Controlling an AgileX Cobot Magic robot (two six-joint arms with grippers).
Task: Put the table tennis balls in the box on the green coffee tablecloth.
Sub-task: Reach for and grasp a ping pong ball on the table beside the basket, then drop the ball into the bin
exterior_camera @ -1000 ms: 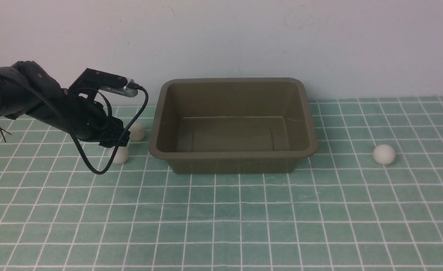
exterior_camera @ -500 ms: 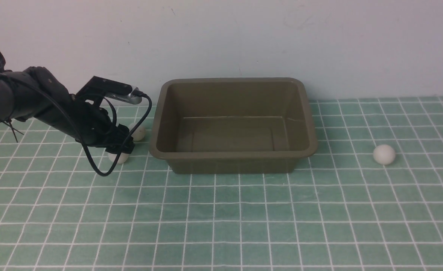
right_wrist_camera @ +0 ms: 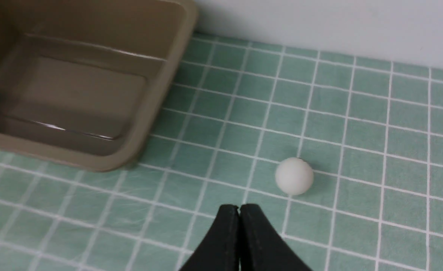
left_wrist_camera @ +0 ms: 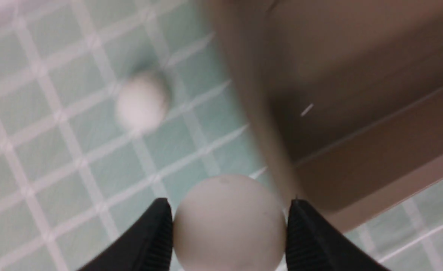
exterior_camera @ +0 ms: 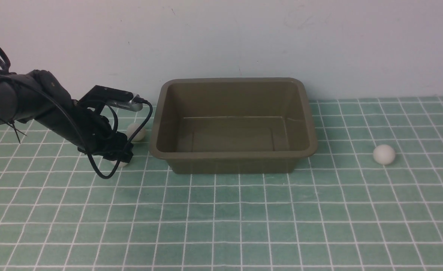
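The olive-brown box (exterior_camera: pixel 232 155) stands empty on the green checked tablecloth (exterior_camera: pixel 244 218). My left gripper (exterior_camera: pixel 122 156) is above the cloth just left of the box. In the left wrist view, its fingers (left_wrist_camera: pixel 157 233) press both sides of a white table tennis ball (left_wrist_camera: pixel 229 226), which barely shows in the front view (exterior_camera: pixel 121 163). A second ball (exterior_camera: pixel 136 131) lies just behind it, beside the box's left wall (left_wrist_camera: pixel 338 75). A third ball (exterior_camera: pixel 384 154) lies right of the box. My right gripper (right_wrist_camera: pixel 239 207) is shut and empty, hovering near that ball (right_wrist_camera: pixel 294 176); it is out of the front view.
A pale wall runs close behind the box. The left arm's black cable (exterior_camera: pixel 104 174) loops down by the gripper. The box's corner (right_wrist_camera: pixel 157 113) shows in the right wrist view.
My left gripper has lifted the nearer left ball, which is now mostly hidden by the fingers. The other two balls and the box have not moved.
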